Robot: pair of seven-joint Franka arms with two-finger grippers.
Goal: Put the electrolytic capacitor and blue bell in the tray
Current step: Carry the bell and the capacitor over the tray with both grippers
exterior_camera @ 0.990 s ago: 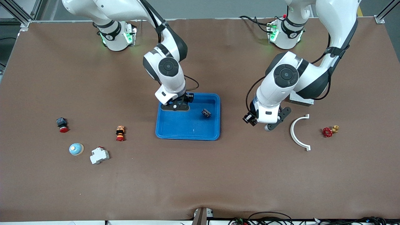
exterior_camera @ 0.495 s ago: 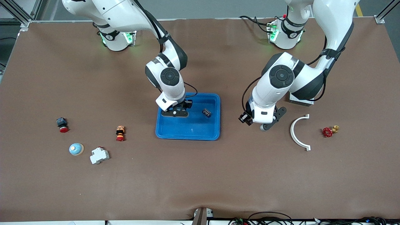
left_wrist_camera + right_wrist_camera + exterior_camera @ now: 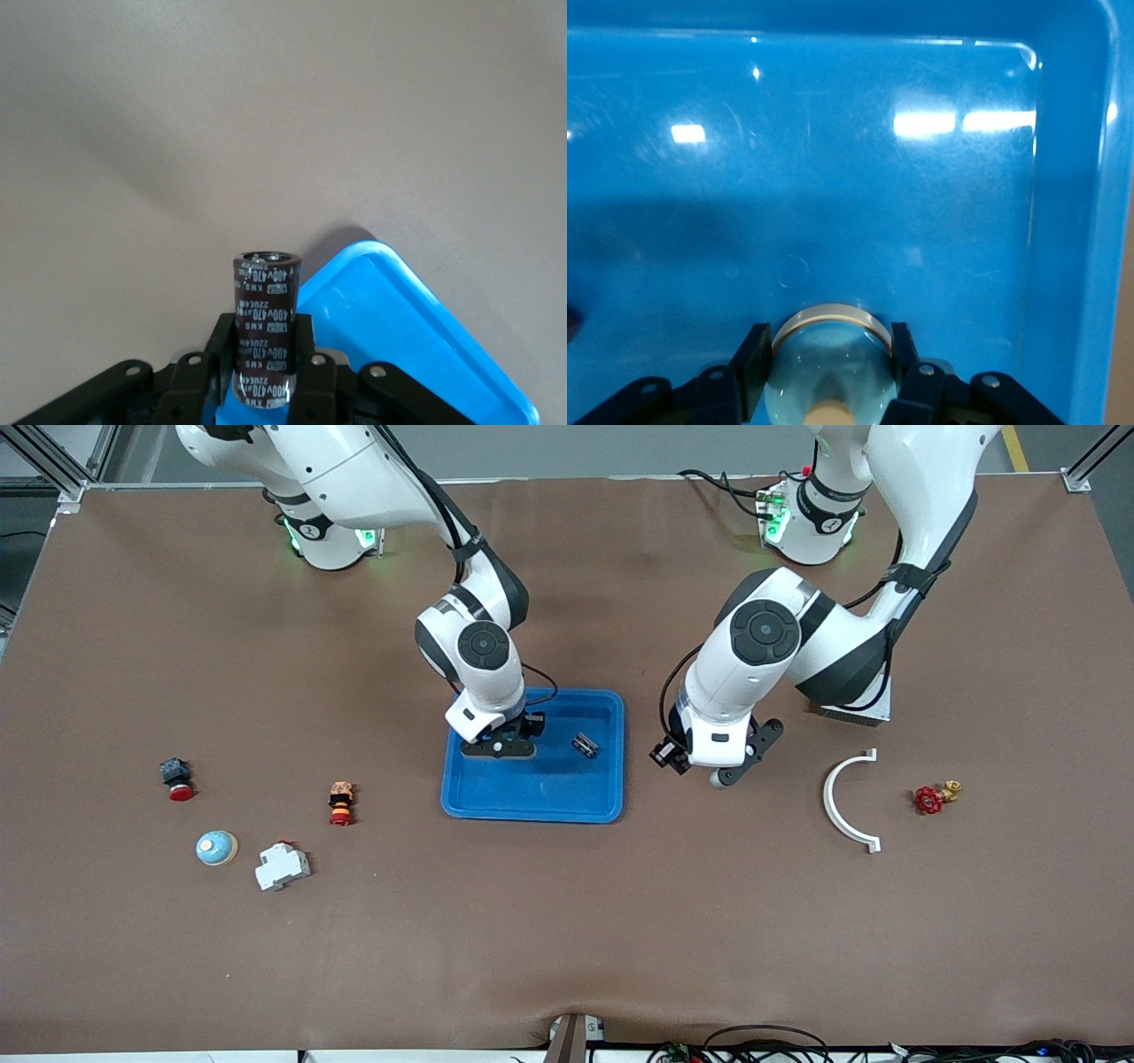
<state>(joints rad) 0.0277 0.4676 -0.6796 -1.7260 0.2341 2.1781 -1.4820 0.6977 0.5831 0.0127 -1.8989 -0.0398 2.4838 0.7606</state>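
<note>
Brown-covered table (image 3: 567,921), aluminium frame at its corners. Bright-blue tray (image 3: 532,802) mid-table, rounded corners, raised rim; a small dark part (image 3: 584,745) lies inside. Right gripper (image 3: 501,746), over the tray, pinches a pale blue bell (image 3: 826,354), domed and glossy with a cream rim. Left gripper (image 3: 719,766), over bare table just beside the tray toward the left arm's end, clamps an electrolytic capacitor (image 3: 266,328), a dark brown cylinder with white lettering.
</note>
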